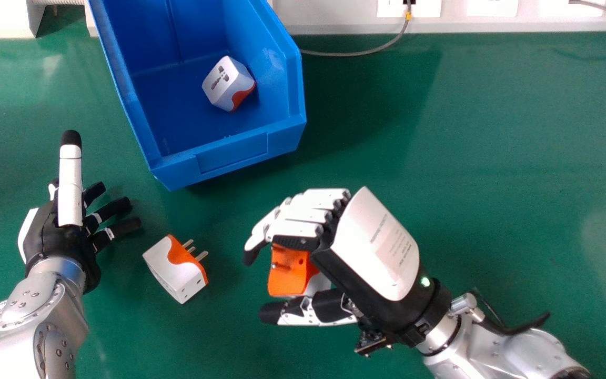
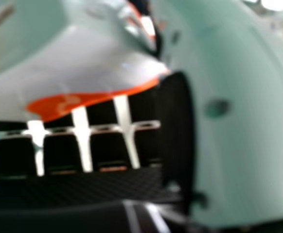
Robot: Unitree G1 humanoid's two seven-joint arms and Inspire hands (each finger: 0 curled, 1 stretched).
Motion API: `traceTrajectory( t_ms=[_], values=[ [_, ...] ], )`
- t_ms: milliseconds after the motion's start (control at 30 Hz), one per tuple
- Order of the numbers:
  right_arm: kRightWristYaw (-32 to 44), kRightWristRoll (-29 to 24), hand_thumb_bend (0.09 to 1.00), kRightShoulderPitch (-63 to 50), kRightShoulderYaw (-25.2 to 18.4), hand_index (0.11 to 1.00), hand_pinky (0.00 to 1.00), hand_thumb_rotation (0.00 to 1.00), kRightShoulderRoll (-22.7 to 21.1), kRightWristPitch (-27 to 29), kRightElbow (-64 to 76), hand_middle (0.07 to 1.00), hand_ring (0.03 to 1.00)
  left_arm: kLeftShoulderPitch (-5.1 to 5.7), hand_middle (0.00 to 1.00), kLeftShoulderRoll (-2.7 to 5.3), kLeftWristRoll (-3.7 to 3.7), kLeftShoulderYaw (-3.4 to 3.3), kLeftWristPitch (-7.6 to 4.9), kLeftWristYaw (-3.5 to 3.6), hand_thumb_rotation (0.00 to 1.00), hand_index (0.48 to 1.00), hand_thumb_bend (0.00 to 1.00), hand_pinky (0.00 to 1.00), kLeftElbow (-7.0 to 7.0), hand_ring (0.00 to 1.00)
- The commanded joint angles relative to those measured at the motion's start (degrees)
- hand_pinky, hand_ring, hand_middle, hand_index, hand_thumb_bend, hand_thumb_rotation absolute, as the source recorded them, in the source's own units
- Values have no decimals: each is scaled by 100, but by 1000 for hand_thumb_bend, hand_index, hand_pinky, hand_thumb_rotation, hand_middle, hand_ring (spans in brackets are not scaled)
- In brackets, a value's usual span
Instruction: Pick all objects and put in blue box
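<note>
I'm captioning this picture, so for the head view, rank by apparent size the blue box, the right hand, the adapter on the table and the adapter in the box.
1. Blue box
2. Right hand
3. Adapter on the table
4. Adapter in the box
Nearness to the camera may explain the last gap.
</note>
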State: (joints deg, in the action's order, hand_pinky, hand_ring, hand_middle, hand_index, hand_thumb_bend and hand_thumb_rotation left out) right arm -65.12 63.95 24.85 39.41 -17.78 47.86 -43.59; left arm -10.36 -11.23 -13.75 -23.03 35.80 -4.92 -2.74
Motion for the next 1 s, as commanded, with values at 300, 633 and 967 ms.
traceTrajectory(
  t_ms=[300, 633, 967],
  values=[
    [-770, 100, 493, 353, 201, 497, 381, 0, 101, 3, -321, 555, 498, 8, 917, -33, -63, -16, 83, 12, 924, 1000, 848, 692, 46, 788],
    [-805, 100, 493, 357, 225, 494, 384, 0, 60, -77, -296, 557, 500, -18, 919, -59, -33, -11, -24, 36, 924, 1000, 848, 691, -117, 790],
    [-948, 127, 494, 396, 265, 491, 384, 0, 62, -147, -363, 556, 500, 1, 918, -32, -38, 9, 22, 14, 923, 998, 852, 686, -26, 786]
  ],
)
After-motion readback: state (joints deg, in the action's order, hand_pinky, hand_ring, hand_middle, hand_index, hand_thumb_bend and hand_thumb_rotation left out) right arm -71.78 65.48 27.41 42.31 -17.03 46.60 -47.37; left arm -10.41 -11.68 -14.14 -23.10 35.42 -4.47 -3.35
